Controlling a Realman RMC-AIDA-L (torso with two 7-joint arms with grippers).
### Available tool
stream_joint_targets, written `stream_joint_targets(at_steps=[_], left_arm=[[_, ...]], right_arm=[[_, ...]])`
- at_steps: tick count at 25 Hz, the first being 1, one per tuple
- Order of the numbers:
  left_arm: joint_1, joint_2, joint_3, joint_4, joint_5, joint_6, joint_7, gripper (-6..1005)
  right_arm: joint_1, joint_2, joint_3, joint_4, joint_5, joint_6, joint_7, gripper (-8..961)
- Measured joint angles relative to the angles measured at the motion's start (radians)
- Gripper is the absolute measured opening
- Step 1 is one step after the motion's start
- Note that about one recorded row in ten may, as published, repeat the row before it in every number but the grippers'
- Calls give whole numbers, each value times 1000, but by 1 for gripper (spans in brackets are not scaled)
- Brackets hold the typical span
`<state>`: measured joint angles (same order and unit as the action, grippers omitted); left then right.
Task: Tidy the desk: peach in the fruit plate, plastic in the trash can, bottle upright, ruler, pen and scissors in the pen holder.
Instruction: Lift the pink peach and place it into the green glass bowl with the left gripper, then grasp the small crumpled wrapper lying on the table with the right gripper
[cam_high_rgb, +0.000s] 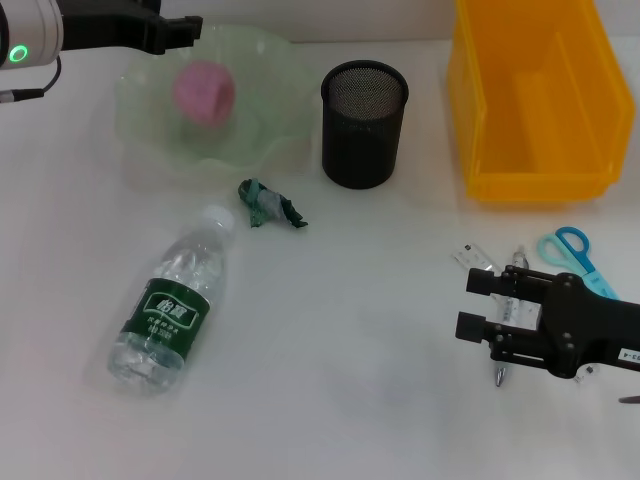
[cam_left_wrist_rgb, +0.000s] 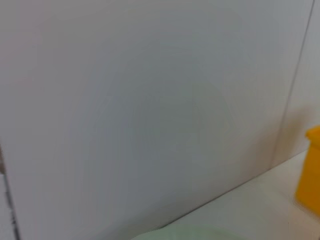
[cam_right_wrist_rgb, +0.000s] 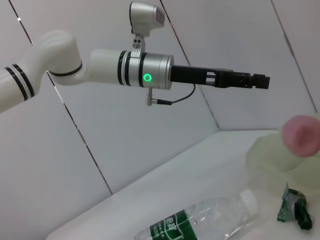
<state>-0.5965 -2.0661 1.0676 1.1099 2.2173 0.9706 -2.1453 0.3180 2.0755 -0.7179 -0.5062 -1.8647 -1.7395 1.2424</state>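
The pink peach (cam_high_rgb: 205, 88) lies in the pale green fruit plate (cam_high_rgb: 275, 130) at the back left. My left gripper (cam_high_rgb: 185, 28) hovers above the plate's far rim and also shows in the right wrist view (cam_right_wrist_rgb: 250, 80). A crumpled green plastic wrapper (cam_high_rgb: 268, 205) lies in front of the plate. The bottle (cam_high_rgb: 175, 300) with its green label lies on its side. My right gripper (cam_high_rgb: 475, 305) is open, low over the pen (cam_high_rgb: 500, 375) and the ruler (cam_high_rgb: 474, 258). The blue scissors (cam_high_rgb: 573, 250) lie just behind it. The black mesh pen holder (cam_high_rgb: 364, 122) stands at the back centre.
A yellow bin (cam_high_rgb: 535, 100) stands at the back right, next to the pen holder. The right wrist view shows the peach (cam_right_wrist_rgb: 301, 136), the bottle (cam_right_wrist_rgb: 200, 222) and the wrapper (cam_right_wrist_rgb: 294, 210) before a white wall.
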Motion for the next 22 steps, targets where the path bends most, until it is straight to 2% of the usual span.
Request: stream_joint_targets(at_steps=[2,4,5,6,7,8,10,12,15,16,18,20,22], left_arm=[[13,1,-2,8,-35,19,13,453],[44,4,-10,31,-157,106,96,543],[73,9,-28,46,-278,231,188,567],[73,9,-28,46,-278,231,188,592],[93,19,-47,48,-365,393,267,616],[93,19,-47,48,-365,393,267,640],[106,27,-54,34,-387,529,314,689],[129,28,-54,3,-386,666,384,685],[193,14,-62,-57,-389,806,498,678],[193,14,-62,-57,-389,806,498,676],[229,10,-67,-70,-391,842,524,671],[257,10,-67,-79,-391,878,544,667],[278,12,-68,-89,-392,919,566,745]], right_arm=[[2,0,0,0,0,0,0,698],[8,0,1,0,1,4,6,698],[14,0,5,0,3,15,22,698],[14,0,5,0,3,15,22,698],[16,0,12,-2,4,18,29,698],[18,-1,22,-4,6,18,34,698],[29,-7,68,-21,7,5,65,698],[33,-9,79,-39,7,5,91,698],[55,-10,84,-163,3,16,245,698],[55,-10,84,-163,3,16,245,698],[71,-6,75,-245,-9,17,317,699],[112,1,34,-373,-46,20,459,699],[131,1,9,-412,-59,21,513,699]])
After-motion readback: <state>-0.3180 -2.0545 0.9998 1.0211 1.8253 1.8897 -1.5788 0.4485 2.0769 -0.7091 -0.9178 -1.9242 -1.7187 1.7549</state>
